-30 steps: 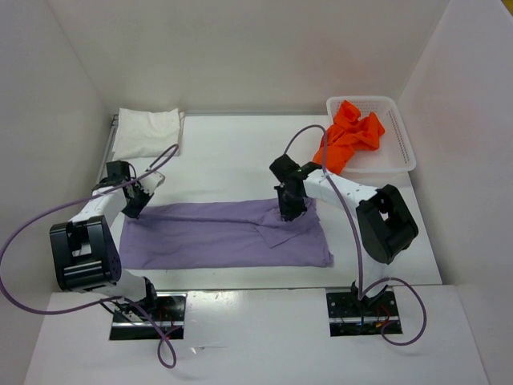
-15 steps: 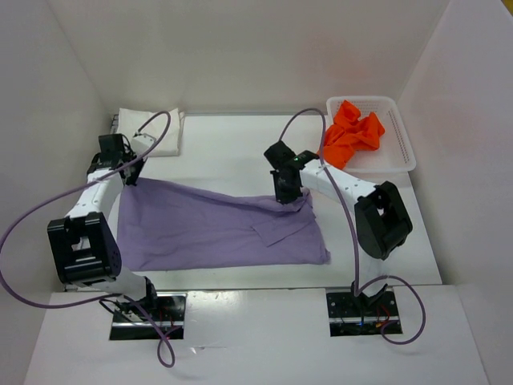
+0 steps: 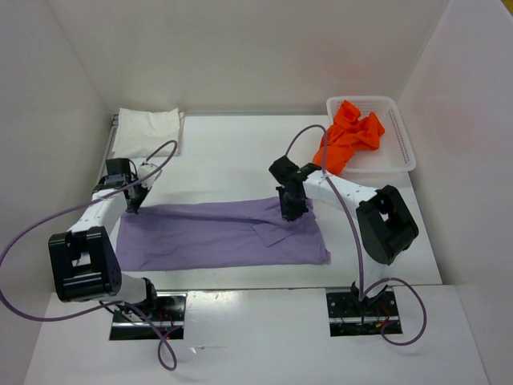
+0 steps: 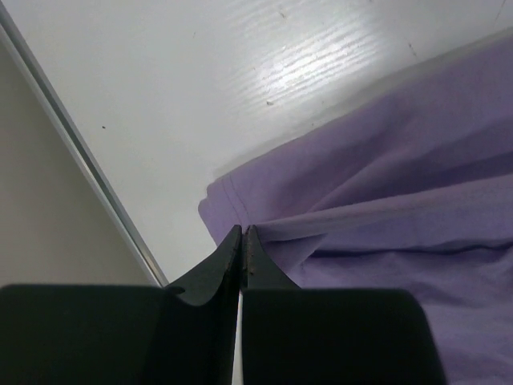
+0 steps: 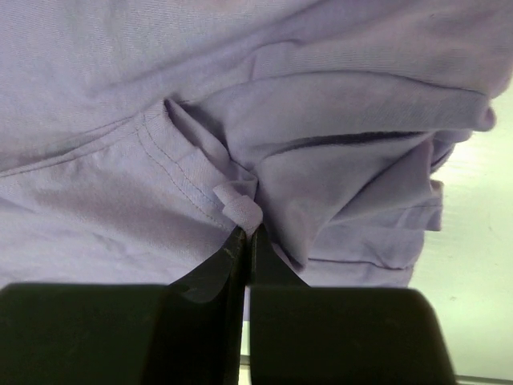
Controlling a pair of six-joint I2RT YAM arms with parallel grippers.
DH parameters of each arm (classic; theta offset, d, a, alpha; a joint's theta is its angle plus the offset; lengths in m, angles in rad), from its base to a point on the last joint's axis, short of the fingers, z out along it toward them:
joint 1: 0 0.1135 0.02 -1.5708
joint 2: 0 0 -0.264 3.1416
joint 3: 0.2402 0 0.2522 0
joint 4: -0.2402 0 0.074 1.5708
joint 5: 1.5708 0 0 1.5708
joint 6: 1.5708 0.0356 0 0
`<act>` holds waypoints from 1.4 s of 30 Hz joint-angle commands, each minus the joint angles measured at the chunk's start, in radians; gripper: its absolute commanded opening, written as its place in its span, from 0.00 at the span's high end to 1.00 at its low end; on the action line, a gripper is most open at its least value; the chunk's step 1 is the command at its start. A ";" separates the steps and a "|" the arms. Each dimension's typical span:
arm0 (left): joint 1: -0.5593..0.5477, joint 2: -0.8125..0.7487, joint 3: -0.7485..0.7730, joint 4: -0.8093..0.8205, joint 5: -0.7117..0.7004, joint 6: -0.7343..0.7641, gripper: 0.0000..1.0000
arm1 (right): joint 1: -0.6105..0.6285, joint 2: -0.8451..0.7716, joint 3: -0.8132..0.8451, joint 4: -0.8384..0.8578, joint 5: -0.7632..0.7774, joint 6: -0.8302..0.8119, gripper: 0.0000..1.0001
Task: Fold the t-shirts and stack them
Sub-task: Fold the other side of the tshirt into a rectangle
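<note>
Left fingers (image 4: pixel 210 277) are pinched shut on the far-left corner and right fingers (image 5: pixel 215 271) on the far edge, inboard of the right corner, of the purple shirt (image 3: pixel 224 237), which lies in a band across the mid worktop (image 3: pixel 232 152). The biggest risk is that uneven pulls would skew the fold or bunch the cloth. Next, the right holds only a small hem tab, which could slip free. The left bite looks thin too, though that view is tight. Least, a wide swing could nudge the folded white shirt (image 3: pixel 144 130).
</note>
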 commanded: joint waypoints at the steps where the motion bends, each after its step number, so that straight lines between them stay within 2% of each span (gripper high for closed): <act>1: 0.001 -0.021 -0.030 -0.021 -0.043 0.049 0.99 | 0.013 -0.044 -0.031 0.030 -0.006 0.022 1.00; 4: 0.001 -0.030 -0.039 -0.046 -0.043 0.049 0.96 | 0.013 -0.035 -0.041 0.030 -0.017 0.022 1.00; 5: 0.001 -0.030 -0.039 -0.055 -0.043 0.049 0.94 | 0.013 -0.035 -0.041 0.030 -0.026 0.022 0.97; 7: 0.001 -0.041 -0.039 -0.095 -0.043 0.049 0.82 | 0.013 -0.035 -0.041 0.030 -0.026 0.022 0.84; 8: 0.001 -0.053 -0.039 -0.112 -0.043 0.049 0.78 | 0.013 -0.035 -0.041 0.030 -0.026 0.013 0.68; 11: 0.001 -0.117 -0.041 -0.176 -0.043 0.064 0.66 | 0.013 -0.045 -0.051 0.030 -0.035 0.013 0.51; 14: 0.001 -0.173 -0.073 -0.227 -0.077 0.099 0.55 | 0.013 -0.091 -0.071 0.030 -0.079 0.003 0.50; 20: 0.010 -0.263 -0.118 -0.276 -0.157 0.122 0.53 | 0.033 -0.171 -0.082 -0.002 -0.148 -0.039 0.51; 24: 0.030 -0.288 -0.047 -0.314 -0.183 0.086 0.52 | 0.033 -0.229 -0.024 -0.072 -0.148 -0.095 0.61; 25: 0.030 -0.288 -0.014 -0.314 -0.183 0.085 0.51 | 0.033 -0.240 -0.002 -0.083 -0.130 -0.095 0.61; 27: 0.030 -0.297 0.023 -0.314 -0.174 0.047 0.42 | 0.033 -0.249 0.018 -0.092 -0.104 -0.105 0.61; 29: 0.030 -0.297 0.074 -0.304 -0.123 0.027 0.39 | 0.033 -0.222 0.050 -0.067 -0.072 -0.115 0.54; 31: 0.030 -0.276 0.109 -0.304 -0.045 -0.011 0.34 | 0.033 -0.113 0.119 -0.047 -0.052 -0.136 0.42; 33: 0.004 -0.265 0.169 -0.304 0.021 -0.058 0.31 | 0.033 0.012 0.197 -0.004 -0.027 -0.136 0.35; 34: -0.005 -0.248 0.189 -0.304 0.082 -0.077 0.28 | 0.033 0.049 0.224 -0.004 -0.018 -0.145 0.25; 35: -0.005 -0.239 0.207 -0.316 0.110 -0.094 0.28 | 0.033 0.085 0.248 0.009 -0.018 -0.145 0.22; 39: -0.065 -0.205 0.247 -0.316 0.150 -0.148 0.27 | 0.033 0.209 0.278 0.055 -0.067 -0.171 0.20; 42: -0.074 -0.194 0.226 -0.307 0.150 -0.148 0.27 | 0.033 0.218 0.225 0.064 -0.102 -0.171 0.23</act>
